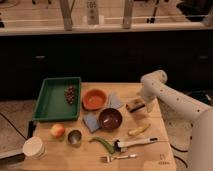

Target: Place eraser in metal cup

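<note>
The eraser, a small tan block with a dark underside, lies on the wooden table right of the middle. My gripper hangs from the white arm and is right at the eraser's right end, low over the table. The metal cup, a short silver-grey cylinder, stands upright near the front left, beside an orange fruit. It is far to the left of the gripper, across the table.
A green tray with grapes is at the left. An orange bowl, a maroon bowl and two blue cloths lie between eraser and cup. A yellow banana piece, green pepper, white-handled tool, fork and white paper cup sit in front.
</note>
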You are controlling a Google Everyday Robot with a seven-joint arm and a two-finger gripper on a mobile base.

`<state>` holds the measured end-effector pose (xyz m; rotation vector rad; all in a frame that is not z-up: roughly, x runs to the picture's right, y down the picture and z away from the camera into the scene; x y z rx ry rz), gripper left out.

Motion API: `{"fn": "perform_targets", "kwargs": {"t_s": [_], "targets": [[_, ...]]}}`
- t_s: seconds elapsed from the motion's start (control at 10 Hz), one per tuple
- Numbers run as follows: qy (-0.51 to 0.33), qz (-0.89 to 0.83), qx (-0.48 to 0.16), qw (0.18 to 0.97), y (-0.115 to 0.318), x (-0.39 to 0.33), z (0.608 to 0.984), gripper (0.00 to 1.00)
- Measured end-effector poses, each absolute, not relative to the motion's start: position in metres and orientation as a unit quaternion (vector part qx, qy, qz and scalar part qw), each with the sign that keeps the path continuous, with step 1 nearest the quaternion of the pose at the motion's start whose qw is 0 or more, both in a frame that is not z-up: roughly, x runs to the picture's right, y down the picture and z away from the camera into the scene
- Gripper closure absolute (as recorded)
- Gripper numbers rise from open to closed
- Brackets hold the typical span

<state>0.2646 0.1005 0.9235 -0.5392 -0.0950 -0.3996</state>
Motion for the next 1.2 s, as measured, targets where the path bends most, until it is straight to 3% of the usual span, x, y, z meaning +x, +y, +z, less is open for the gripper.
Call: {"fn": "perform_targets", "kwargs": {"t_s": [0.8,1.1,1.2], "targets": [[-0.061,-0.208,-0.27,0.938,0.106,0.263,0.938,0.2],[-0.066,-0.21,-0.271,0.937,0.108,0.266,0.942,0.24],[-0.068,-0.21,-0.272,0.937,0.108,0.267,0.943,0.3]]}}
